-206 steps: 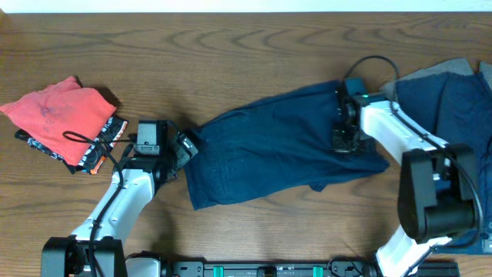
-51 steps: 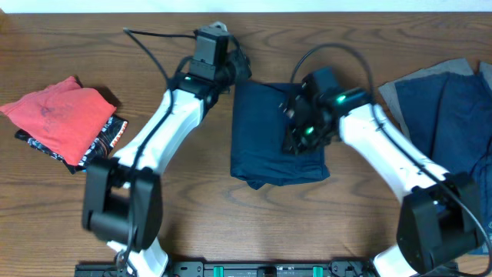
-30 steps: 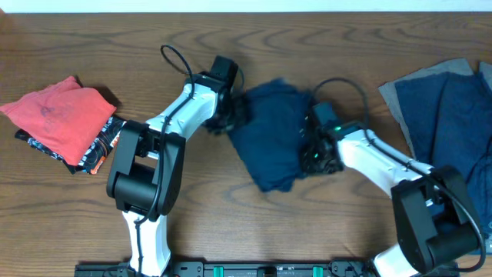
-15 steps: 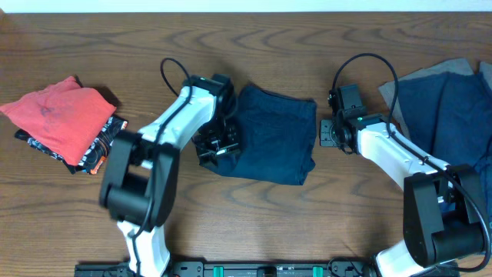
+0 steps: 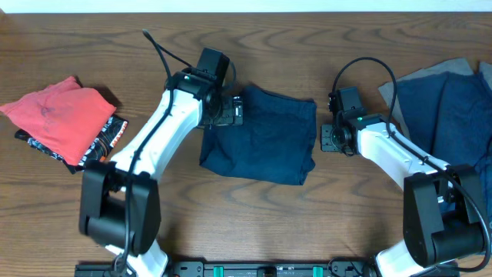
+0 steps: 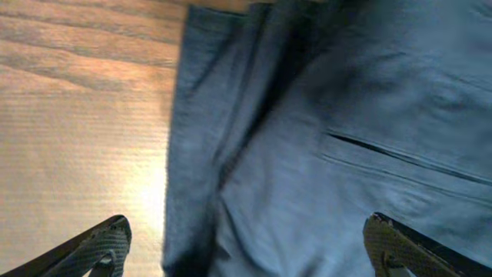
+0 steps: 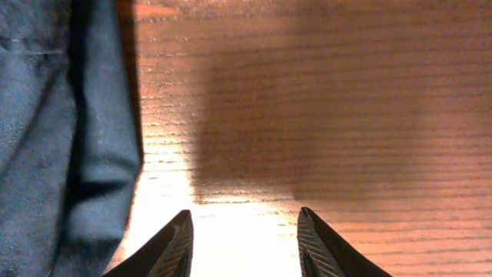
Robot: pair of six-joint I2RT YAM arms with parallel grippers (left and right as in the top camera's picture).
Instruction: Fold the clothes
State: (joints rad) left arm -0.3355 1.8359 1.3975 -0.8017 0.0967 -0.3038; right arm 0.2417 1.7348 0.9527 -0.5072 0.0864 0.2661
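Two arms are reaching in over the wooden table [image 5: 231,223]. One navy garment [image 5: 265,142], folded into a rough rectangle, is lying near the middle of the table.

The left gripper [image 5: 236,110] is hanging over that garment's eleven o'clock corner. In the left wrist view its fingers [image 6: 96,246] are standing wide apart with nothing between them. Navy cloth with a pocket slit is filling most of that view, with bare wood showing at nine o'clock. The fingertips are not touching the cloth.

The right gripper [image 5: 326,137] is sitting just beside the garment's three o'clock edge, over bare wood. In the right wrist view its fingers [image 7: 173,246] are spread and gripping nothing, and the garment's doubled edge is lying at nine o'clock of them.

Toward the table's nine o'clock side, a red garment [image 5: 58,115] is lying bunched on top of a black printed garment [image 5: 104,146], which is peeking out at the red one's five o'clock. Toward three o'clock, a pile of navy clothes [image 5: 450,100] is running off the picture's edge, with a grey-edged piece [image 5: 390,91] showing at the pile's nine o'clock, well apart from the folded garment.
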